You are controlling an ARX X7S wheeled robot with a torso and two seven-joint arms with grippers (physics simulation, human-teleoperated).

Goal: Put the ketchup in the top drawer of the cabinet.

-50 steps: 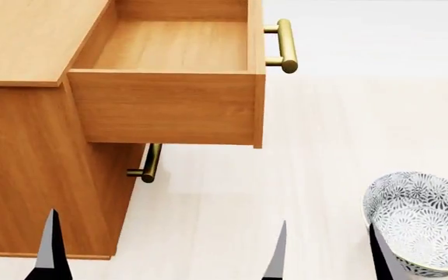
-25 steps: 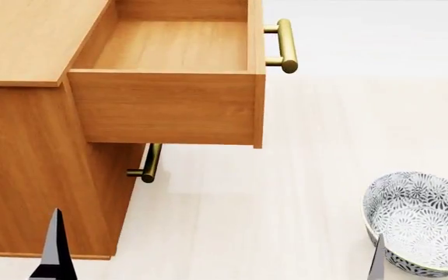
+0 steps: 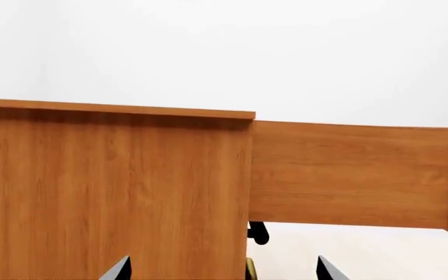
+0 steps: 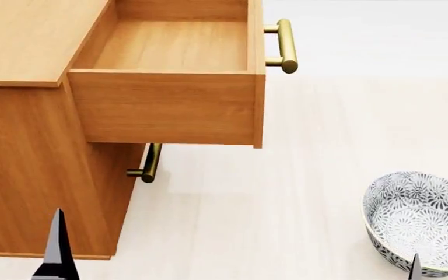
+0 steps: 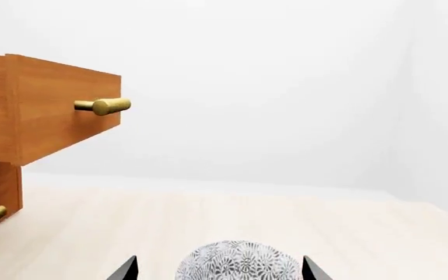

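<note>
Right hand (image 5: 219, 269) lower than before, wide over patterned bowl (image 4: 420, 221); top drawer (image 4: 173, 52) open.

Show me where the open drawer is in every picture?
Head view: top drawer, pulled out, top middle.
Left wrist view: its side panel juts from the cabinet.
Right wrist view: its front, left edge.
Shared landmark: its brass handle, absent from left wrist view.
</note>
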